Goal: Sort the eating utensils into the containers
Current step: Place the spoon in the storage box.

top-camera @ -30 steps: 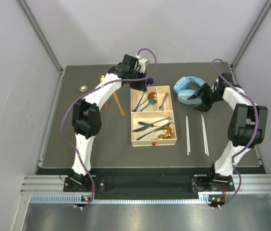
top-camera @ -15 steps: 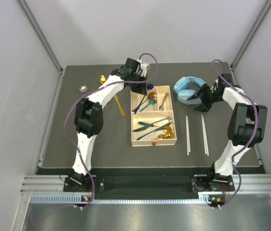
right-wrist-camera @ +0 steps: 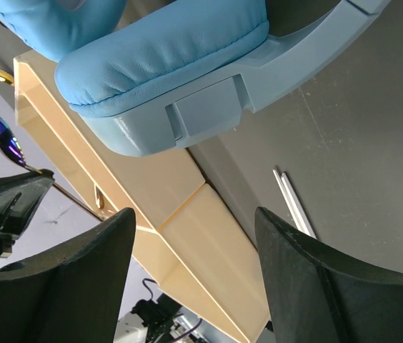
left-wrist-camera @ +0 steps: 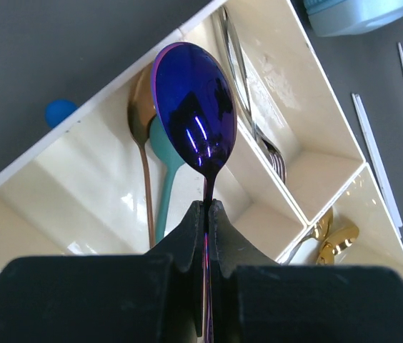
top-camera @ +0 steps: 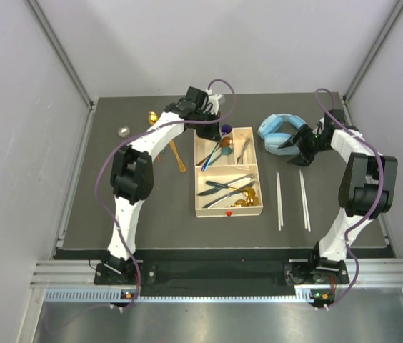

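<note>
My left gripper (left-wrist-camera: pixel 207 207) is shut on the handle of a purple spoon (left-wrist-camera: pixel 194 114), held above the cream tray (top-camera: pixel 196 189). Its bowl hangs over the small far-left compartment. A teal spoon (left-wrist-camera: pixel 164 193) and an orange spoon (left-wrist-camera: pixel 142 114) lie in that compartment. Forks (left-wrist-camera: pixel 259 136) lie in the small section beside it. Gold spoons (left-wrist-camera: pixel 337 239) and dark knives (top-camera: pixel 223 187) fill the large section. My right gripper (top-camera: pixel 292 153) stands open and empty beside the headphones (top-camera: pixel 276 128). Pale chopsticks (top-camera: pixel 279 200) lie on the table right of the tray.
One gold spoon lies on the mat left of the tray, partly under my left arm. A small round object (top-camera: pixel 123 131) sits at the far left. In the right wrist view the headphones (right-wrist-camera: pixel 166 64) fill the top, with the tray (right-wrist-camera: pixel 187 243) behind.
My left gripper has carried the purple spoon slightly right and nearer, over the tray's far-left compartment. The right arm has not moved.
</note>
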`<state>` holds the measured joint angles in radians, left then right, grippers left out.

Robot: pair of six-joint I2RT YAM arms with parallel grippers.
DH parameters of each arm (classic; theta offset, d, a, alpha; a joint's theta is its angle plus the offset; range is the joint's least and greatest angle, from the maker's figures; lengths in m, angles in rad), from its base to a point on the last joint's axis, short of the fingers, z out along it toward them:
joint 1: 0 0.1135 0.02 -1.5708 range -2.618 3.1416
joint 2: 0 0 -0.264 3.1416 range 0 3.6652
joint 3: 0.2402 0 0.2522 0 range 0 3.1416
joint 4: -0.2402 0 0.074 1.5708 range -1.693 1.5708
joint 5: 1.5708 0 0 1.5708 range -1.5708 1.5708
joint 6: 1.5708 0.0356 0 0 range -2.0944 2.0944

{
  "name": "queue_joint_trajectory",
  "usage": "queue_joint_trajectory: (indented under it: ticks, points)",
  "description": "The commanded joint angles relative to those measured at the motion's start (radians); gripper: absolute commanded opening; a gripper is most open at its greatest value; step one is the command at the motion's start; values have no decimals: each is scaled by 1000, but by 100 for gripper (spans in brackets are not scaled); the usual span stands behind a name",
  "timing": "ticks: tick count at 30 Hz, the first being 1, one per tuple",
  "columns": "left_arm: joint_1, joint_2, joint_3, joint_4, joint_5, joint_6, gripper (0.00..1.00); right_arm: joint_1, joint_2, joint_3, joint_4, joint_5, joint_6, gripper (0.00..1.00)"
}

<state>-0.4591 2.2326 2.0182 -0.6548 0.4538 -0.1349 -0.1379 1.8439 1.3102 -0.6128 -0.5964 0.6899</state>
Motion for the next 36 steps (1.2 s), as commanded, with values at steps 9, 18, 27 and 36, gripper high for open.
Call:
queue_joint_trajectory:
  ticks: [9, 18, 27, 36]
  points:
    - [-1, -1, -76, 70, 148, -43, 0, 3, 0, -5, 36, -17, -3, 68]
    - [25, 13, -72, 73, 106, -81, 16, 3, 5, 0, 36, -20, -1, 68]
    - [45, 27, -78, 81, 108, -112, 20, 3, 11, 1, 41, -22, 5, 68]
    - [51, 19, -78, 70, 97, -108, 22, 3, 21, 12, 41, -23, 7, 68]
